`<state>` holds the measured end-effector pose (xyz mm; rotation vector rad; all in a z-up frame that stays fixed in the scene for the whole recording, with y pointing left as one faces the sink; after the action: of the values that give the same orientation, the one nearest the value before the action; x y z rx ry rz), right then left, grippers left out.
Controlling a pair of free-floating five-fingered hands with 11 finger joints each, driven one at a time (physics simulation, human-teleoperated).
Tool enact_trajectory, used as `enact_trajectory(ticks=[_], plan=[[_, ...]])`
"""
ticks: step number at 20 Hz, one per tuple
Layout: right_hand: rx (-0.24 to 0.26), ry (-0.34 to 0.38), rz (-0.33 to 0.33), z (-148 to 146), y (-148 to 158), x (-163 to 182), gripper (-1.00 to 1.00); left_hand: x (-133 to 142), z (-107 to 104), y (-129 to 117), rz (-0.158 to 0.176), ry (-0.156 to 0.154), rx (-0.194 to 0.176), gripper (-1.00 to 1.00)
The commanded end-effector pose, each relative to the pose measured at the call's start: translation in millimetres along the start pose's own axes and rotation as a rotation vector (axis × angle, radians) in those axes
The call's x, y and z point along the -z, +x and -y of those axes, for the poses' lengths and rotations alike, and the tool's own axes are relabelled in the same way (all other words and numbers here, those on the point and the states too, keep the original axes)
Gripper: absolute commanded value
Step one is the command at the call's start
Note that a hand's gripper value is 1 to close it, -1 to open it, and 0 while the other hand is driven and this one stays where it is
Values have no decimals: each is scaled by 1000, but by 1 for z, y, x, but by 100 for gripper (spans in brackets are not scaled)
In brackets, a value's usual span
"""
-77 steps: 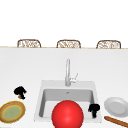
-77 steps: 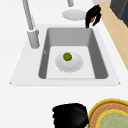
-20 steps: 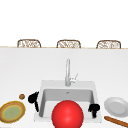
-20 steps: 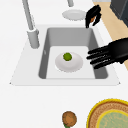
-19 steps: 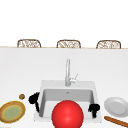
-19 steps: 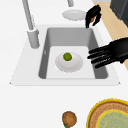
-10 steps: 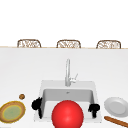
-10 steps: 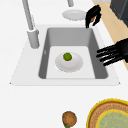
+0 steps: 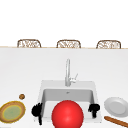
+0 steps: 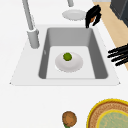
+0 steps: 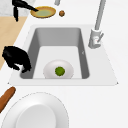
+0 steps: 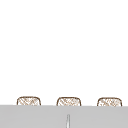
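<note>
Both hands hover at sink (image 9: 42, 86) front: left hand (image 9: 37, 110) fingers straight, right hand (image 9: 94, 108) curled.

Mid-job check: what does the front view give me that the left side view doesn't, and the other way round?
Front view: a big red ball in front of the sink basin, three woven chair backs beyond the counter, and a brown stick at the right.
Left side view: a white dish on the basin floor with a small green round thing on it.
Both: faucet, left robot hand with straight fingers, right robot hand, yellow-rimmed plate, small brown ball, white counter plate.
</note>
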<state>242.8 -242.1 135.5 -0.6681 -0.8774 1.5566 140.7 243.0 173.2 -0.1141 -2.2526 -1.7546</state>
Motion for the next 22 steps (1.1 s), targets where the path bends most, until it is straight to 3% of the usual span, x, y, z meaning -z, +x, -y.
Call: enact_trajectory(ticks=[1,5,8,10,16,17,19,22], plan=[[0,0,0,0,0,0,0,0,0,0,0,0,1,-100],[0,0,0,0,0,0,0,3,11,-2,-11,5,19,-100],[0,0,0,0,0,0,0,5,27,-10,-19,4,8,-100],[0,0,0,0,0,0,0,3,25,-9,-6,-3,-13,-100],[0,0,0,0,0,0,0,2,28,5,-1,0,1,-100],[1,0,-1,0,0,0,-100,3,27,0,-1,0,1,0],[18,19,-30,3,4,9,-100,2,27,1,5,-11,10,0],[-9,15,11,-4,0,11,-100,3,27,1,1,-4,22,0]])
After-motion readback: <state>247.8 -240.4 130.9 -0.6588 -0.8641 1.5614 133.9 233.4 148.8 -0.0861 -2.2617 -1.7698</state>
